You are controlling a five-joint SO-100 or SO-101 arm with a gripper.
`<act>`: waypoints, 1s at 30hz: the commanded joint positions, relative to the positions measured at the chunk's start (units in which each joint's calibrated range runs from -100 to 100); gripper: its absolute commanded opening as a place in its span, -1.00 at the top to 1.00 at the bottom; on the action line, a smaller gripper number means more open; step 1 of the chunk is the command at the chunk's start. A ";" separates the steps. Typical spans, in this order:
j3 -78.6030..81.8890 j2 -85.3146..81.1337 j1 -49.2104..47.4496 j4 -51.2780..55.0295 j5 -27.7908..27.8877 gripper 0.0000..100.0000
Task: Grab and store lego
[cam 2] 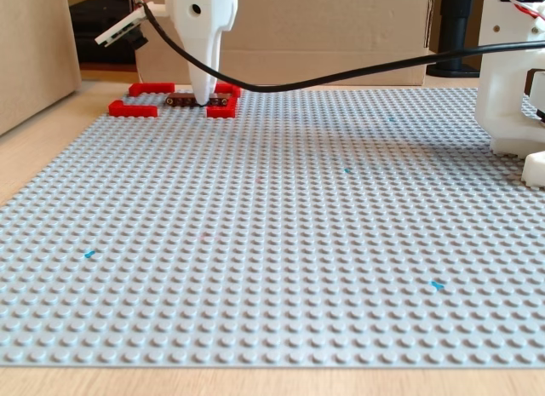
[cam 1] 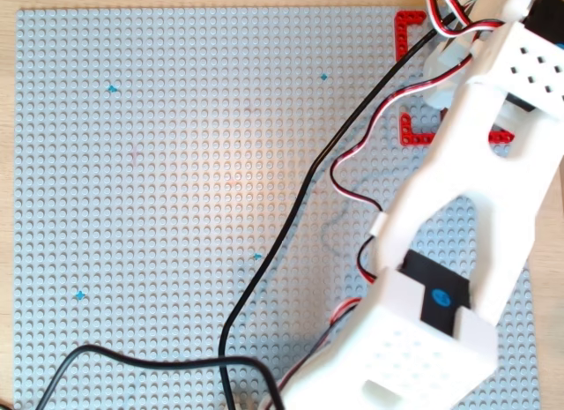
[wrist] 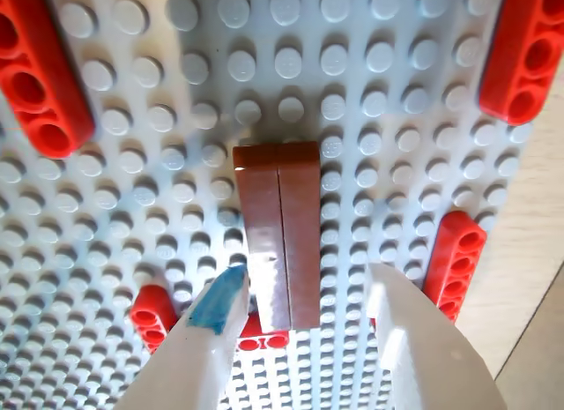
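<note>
Straddling: claw (wrist: 304, 317) spread wide, fingers either side of the brown brick (wrist: 280, 229)
Resting: brick flat on grey baseplate (wrist: 352, 93), among red brackets (wrist: 35, 75)

Light wood worktop (cam 2: 34, 153) shows along the edges round the grey studded baseplate (cam 2: 281, 234). Cardboard panel (cam 2: 341, 34) stands behind the far edge, another cardboard side (cam 2: 34, 51) at the far left corner. Dark gap btwn them. Soft warm light.
</note>
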 commanded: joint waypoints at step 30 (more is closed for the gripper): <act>19.37 -44.96 -16.96 18.59 -15.31 0.97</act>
